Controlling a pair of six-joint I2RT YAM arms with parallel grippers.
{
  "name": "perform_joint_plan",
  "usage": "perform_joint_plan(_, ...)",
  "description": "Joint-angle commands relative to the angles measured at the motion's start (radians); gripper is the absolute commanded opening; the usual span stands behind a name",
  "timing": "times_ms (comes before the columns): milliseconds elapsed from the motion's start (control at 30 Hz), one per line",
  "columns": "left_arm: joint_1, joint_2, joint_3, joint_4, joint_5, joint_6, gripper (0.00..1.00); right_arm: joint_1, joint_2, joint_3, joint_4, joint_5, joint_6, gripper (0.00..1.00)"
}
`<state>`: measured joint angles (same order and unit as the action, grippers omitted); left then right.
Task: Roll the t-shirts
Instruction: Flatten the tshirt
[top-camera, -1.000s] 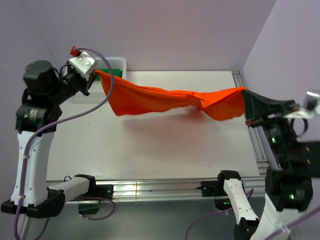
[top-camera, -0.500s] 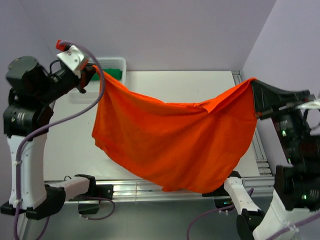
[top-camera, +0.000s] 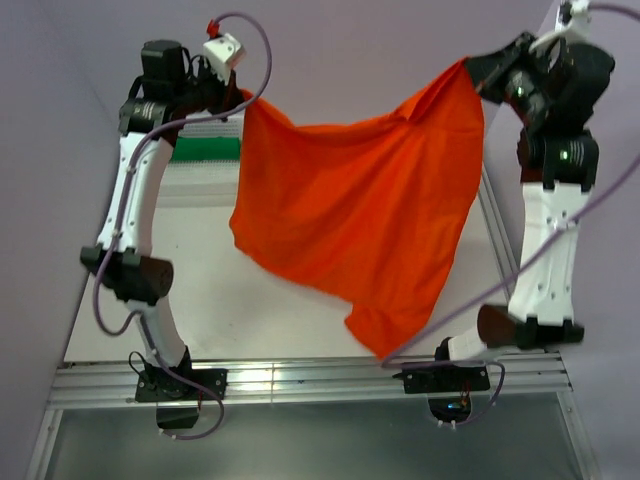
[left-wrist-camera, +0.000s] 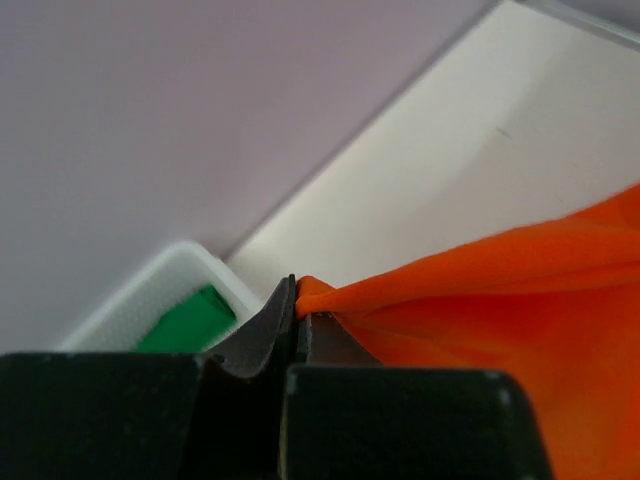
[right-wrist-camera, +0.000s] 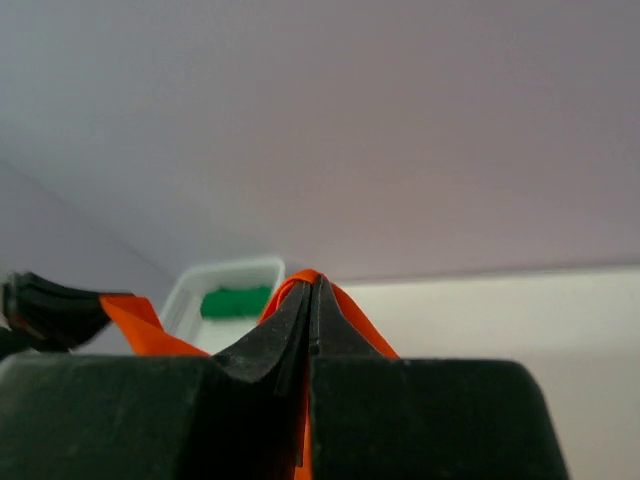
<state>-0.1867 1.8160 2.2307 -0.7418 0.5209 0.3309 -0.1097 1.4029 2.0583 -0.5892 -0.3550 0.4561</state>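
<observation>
The orange-red t-shirt (top-camera: 370, 210) hangs spread like a sheet between both raised arms, its lowest corner near the table's front edge. My left gripper (top-camera: 241, 101) is shut on the top left corner; in the left wrist view the cloth (left-wrist-camera: 500, 290) runs rightward from the closed tips of the left gripper (left-wrist-camera: 297, 300). My right gripper (top-camera: 470, 68) is shut on the top right corner, and orange cloth (right-wrist-camera: 360, 315) wraps over the tips of the right gripper (right-wrist-camera: 313, 285). The green t-shirt (top-camera: 205, 148) lies in the basket at the back left.
The white mesh basket (top-camera: 195, 180) stands at the table's back left corner, below the left gripper. Purple walls close in the back and both sides. The white table (top-camera: 190, 290) ends at a metal rail (top-camera: 300, 375) along the front.
Both arms have swung toward the back wall. The orange t-shirt, first stretched in a bunched band, has dropped open and now hangs high as a flat sheet.
</observation>
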Motion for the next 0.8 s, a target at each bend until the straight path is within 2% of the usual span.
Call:
perform_joint_plan(0,0.003,0.123,0.311,0.027,-0.002,-0.039,0.0,-0.002,0.159,0.335,0.086,-0.045,0.047,0.0)
perform_joint_plan(67,0.003,0.151,0.318,0.079,-0.01,-0.049,0.0,-0.004,0.231,0.445,0.114,-0.091,0.068,0.0)
perform_joint_plan(100,0.003,0.129,0.266,0.172,-0.01,-0.053,0.0,-0.004,0.26,0.483,0.132,-0.097,0.081,0.0)
perform_joint_plan(133,0.004,0.064,0.124,0.224,-0.01,-0.053,0.0,-0.004,0.257,0.468,0.173,-0.119,0.076,0.0)
perform_joint_plan(233,0.003,-0.058,-0.108,0.373,-0.016,-0.044,0.0,-0.007,0.141,0.213,0.32,-0.128,0.053,0.0)
perform_joint_plan(267,0.003,-0.076,-0.147,0.387,-0.018,-0.024,0.0,-0.008,0.066,0.051,0.356,-0.124,0.055,0.0)
perform_joint_plan(400,0.003,-0.173,-0.307,0.424,-0.01,0.011,0.01,-0.034,-0.08,-0.272,0.462,-0.162,0.055,0.0)
perform_joint_plan(500,0.003,-0.249,-0.426,0.385,0.054,0.069,0.0,-0.039,-0.237,-0.579,0.54,-0.138,0.064,0.0)
perform_joint_plan(533,-0.002,-0.271,-0.512,0.349,0.083,0.094,0.0,-0.039,-0.272,-0.648,0.529,-0.136,0.062,0.0)
perform_joint_plan(567,-0.016,-0.294,-0.564,0.331,0.097,0.14,0.0,-0.038,-0.345,-0.803,0.532,-0.134,0.065,0.0)
perform_joint_plan(600,-0.022,-0.337,-0.618,0.309,0.116,0.17,0.0,-0.035,-0.387,-0.892,0.558,-0.113,0.079,0.0)
perform_joint_plan(633,-0.025,-0.36,-0.734,0.286,0.138,0.195,0.01,-0.033,-0.427,-0.982,0.577,-0.11,0.094,0.0)
perform_joint_plan(667,-0.034,-0.383,-0.799,0.288,0.143,0.22,0.0,-0.027,-0.502,-1.142,0.586,-0.105,0.096,0.0)
perform_joint_plan(767,-0.055,-0.44,-0.983,0.219,0.153,0.302,0.0,0.002,-0.579,-1.328,0.523,-0.016,0.07,0.0)
